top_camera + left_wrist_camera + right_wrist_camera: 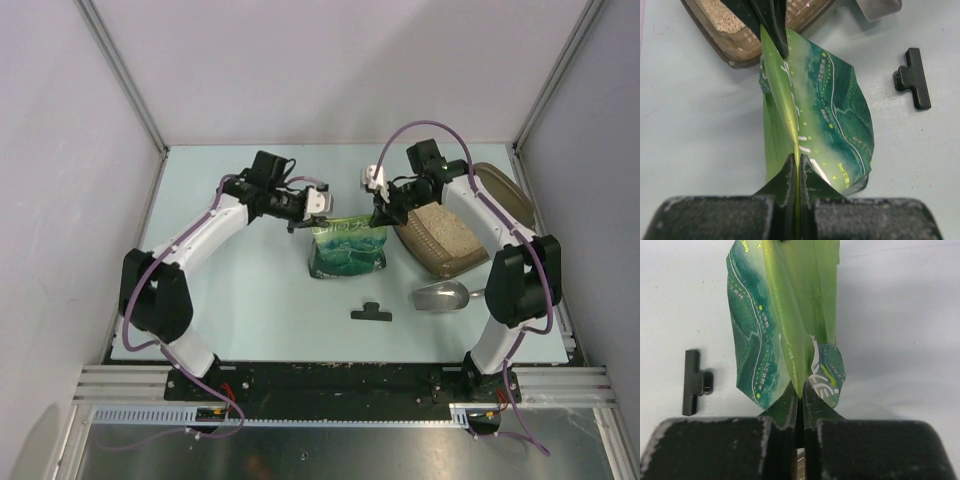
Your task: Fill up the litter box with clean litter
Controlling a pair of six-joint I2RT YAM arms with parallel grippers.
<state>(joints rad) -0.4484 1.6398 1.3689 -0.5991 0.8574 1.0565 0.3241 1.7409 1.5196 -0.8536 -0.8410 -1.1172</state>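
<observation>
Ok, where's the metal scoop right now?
Top view, right side: the metal scoop lies just on the near side of the litter box, right of the black clip.

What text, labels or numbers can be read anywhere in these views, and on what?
Green bag, small pale print along a curved stripe: too small and blurred to read.
Green bag, large white letters beside the right gripper: cut off by the crease, unreadable.
Black clip, scoop, litter box: no text visible.
</observation>
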